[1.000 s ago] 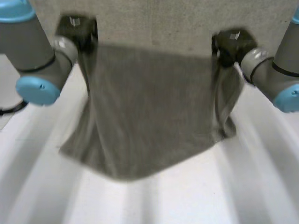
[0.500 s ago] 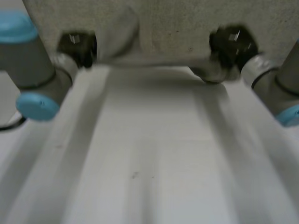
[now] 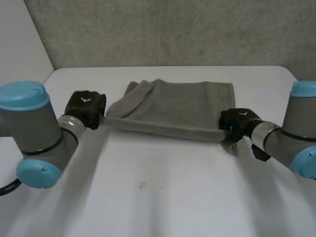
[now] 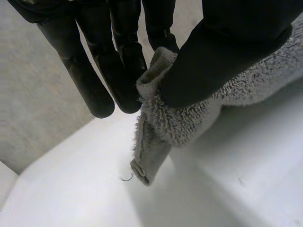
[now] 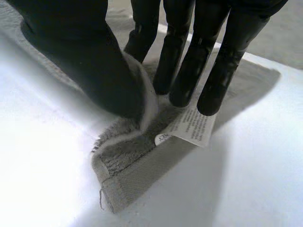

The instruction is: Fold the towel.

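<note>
The grey towel (image 3: 182,106) lies mostly spread out on the white table (image 3: 163,197), its near edge stretched between my two hands. My left hand (image 3: 86,107) is at the near left corner. In the left wrist view its thumb (image 4: 222,52) pinches the towel corner (image 4: 180,123) against the fingers, and the corner tip hangs just over the table. My right hand (image 3: 238,123) is at the near right corner. There the thumb (image 5: 85,52) holds a ridge of towel (image 5: 128,156) towards the straight fingers, whose tips rest on the cloth and its white label (image 5: 191,125).
A grey wall (image 3: 173,29) rises behind the table's far edge. Bare table top stretches in front of the towel, between my two arms. My left wrist (image 3: 34,148) and right wrist (image 3: 301,148) hang low at either side.
The towel hung lifted in front of the head camera; both hands swung it forward and down, and it now lies mostly spread out on the table. The right hand's fingers have loosened a little.
</note>
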Controlling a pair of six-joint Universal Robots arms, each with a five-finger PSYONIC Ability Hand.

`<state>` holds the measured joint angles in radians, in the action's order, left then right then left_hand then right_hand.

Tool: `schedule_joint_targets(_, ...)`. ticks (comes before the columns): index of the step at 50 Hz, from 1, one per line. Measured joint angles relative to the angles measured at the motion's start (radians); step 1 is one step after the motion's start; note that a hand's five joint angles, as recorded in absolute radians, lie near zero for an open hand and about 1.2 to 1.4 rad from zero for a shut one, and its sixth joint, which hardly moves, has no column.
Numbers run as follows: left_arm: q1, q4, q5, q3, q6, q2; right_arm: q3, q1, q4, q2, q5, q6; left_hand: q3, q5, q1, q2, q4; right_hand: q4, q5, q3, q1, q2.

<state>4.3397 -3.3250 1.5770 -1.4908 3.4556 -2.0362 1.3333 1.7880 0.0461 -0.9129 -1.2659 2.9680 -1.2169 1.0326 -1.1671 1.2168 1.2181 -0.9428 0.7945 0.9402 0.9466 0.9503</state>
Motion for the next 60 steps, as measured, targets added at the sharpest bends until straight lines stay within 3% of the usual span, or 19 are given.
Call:
schedule_joint_targets(3,0.000,0.002,0.001,-0.005,-0.003,0.034,0.013,-0.024,-0.008,-0.005,0.000,0.093,0.000,0.000,0.000,0.000,0.000,0.173,-0.182,-0.174,-0.161,-0.178)
schedule_joint_targets(8,-0.003,0.004,0.001,-0.008,-0.007,0.063,0.046,-0.045,-0.013,-0.008,-0.005,0.200,0.000,0.000,0.000,0.000,0.000,0.280,-0.290,-0.276,-0.252,-0.249)
schedule_joint_targets(25,0.006,0.004,0.002,-0.020,-0.007,0.071,0.124,-0.032,-0.028,-0.041,-0.010,0.368,0.000,0.000,0.000,0.000,0.000,0.402,-0.419,-0.405,-0.367,-0.378)
schedule_joint_targets(32,0.021,0.004,0.002,-0.029,-0.007,0.074,0.130,-0.022,-0.073,-0.039,-0.025,0.375,0.000,0.000,0.000,0.000,0.000,0.402,-0.419,-0.405,-0.367,-0.378)
schedule_joint_targets(42,0.027,0.004,0.001,-0.028,-0.007,0.076,0.138,0.008,-0.169,-0.002,-0.113,0.343,0.000,0.000,0.000,0.000,0.000,0.400,-0.418,-0.403,-0.367,-0.378)
schedule_joint_targets(54,0.028,0.003,0.001,-0.026,-0.007,0.076,0.123,0.021,-0.174,0.032,-0.119,0.274,0.000,0.000,0.000,0.000,0.000,0.399,-0.416,-0.401,-0.367,-0.378)
schedule_joint_targets(59,0.028,0.003,0.000,-0.024,-0.008,0.076,0.104,0.024,-0.179,0.043,-0.121,0.263,0.000,0.000,0.000,0.000,0.000,0.303,-0.348,-0.288,-0.310,-0.318)
schedule_joint_targets(60,0.028,0.003,0.000,-0.024,-0.008,0.076,0.101,0.024,-0.181,0.044,-0.122,0.261,0.000,0.000,0.000,0.000,0.000,0.189,-0.252,-0.181,-0.185,-0.186)
